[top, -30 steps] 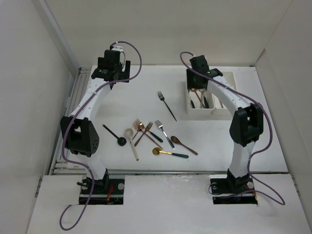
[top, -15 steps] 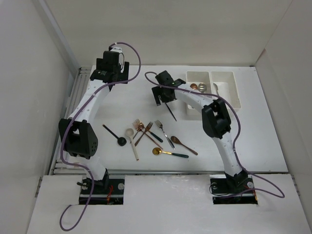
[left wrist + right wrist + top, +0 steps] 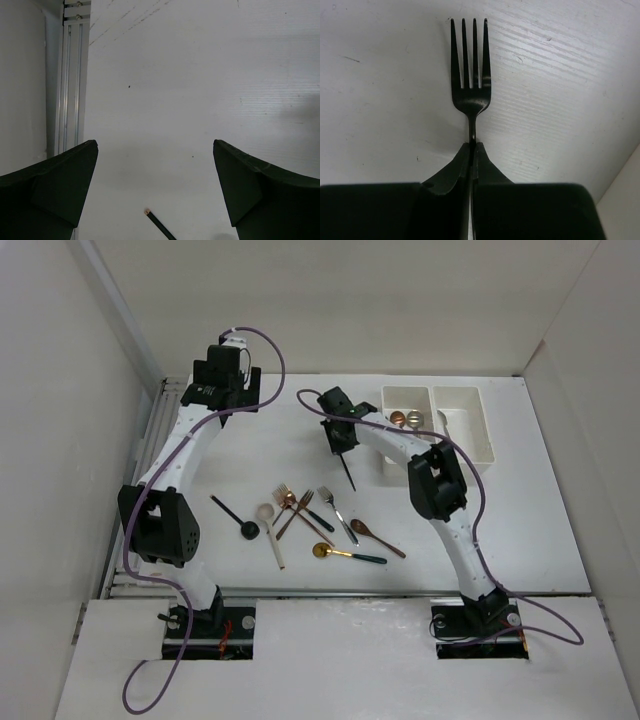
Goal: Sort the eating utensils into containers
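Top view, right hand: my right hand (image 3: 338,443) is pressed together on the black fork (image 3: 349,474), just left of the containers (image 3: 432,405); the handle trails near-right from my fingers.
Top view, left hand: my left hand (image 3: 226,390) hangs over the far left of the surface (image 3: 520,530), well apart from every utensil.
Top view, containers: two joined white bins at far right; the left one holds round-headed spoons, the right one a silver piece.
Top view, loose utensils: the other utensils (image 3: 300,520) lie scattered in the near middle, among them a black spoon (image 3: 236,518), a cream spoon (image 3: 271,532) and a gold spoon (image 3: 343,553).
Left wrist view, left hand: spread wide (image 3: 154,145), both fingers (image 3: 55,185) apart over bare surface; a metal rail (image 3: 70,75) runs along the left.
Right wrist view, right hand: fingers (image 3: 445,175) pinch shut (image 3: 472,147) on the neck of the black fork (image 3: 470,75), just behind its four tines.
Right wrist view, fork: tines point away from me; I cannot tell if it touches the surface.
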`<control>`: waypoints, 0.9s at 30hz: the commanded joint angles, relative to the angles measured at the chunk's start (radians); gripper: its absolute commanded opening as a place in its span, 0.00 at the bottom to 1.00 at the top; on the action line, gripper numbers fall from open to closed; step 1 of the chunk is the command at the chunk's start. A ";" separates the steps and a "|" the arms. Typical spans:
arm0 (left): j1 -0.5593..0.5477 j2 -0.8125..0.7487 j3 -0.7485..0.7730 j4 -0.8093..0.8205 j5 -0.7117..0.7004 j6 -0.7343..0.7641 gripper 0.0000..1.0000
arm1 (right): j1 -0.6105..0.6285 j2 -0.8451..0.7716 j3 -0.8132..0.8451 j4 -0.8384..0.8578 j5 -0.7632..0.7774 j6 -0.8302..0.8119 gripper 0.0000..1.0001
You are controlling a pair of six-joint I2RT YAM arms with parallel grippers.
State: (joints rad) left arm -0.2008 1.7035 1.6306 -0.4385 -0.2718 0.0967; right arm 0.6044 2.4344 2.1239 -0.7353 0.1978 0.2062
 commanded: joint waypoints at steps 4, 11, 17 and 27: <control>0.006 -0.042 0.005 0.021 -0.009 0.006 1.00 | 0.003 -0.018 -0.007 -0.056 -0.011 0.001 0.00; 0.006 -0.042 0.005 0.021 -0.009 0.006 1.00 | -0.008 -0.344 0.044 0.135 -0.119 -0.021 0.00; 0.006 -0.042 -0.005 0.021 -0.018 0.006 1.00 | -0.141 -0.598 -0.064 0.283 0.021 -0.060 0.00; 0.015 -0.051 -0.014 0.030 -0.020 0.006 1.00 | -0.508 -0.594 -0.238 0.164 0.196 -0.223 0.00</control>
State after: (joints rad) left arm -0.1940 1.7035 1.6279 -0.4385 -0.2813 0.0967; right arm 0.0986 1.7641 1.9869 -0.4988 0.3683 0.0498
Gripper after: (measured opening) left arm 0.997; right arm 0.037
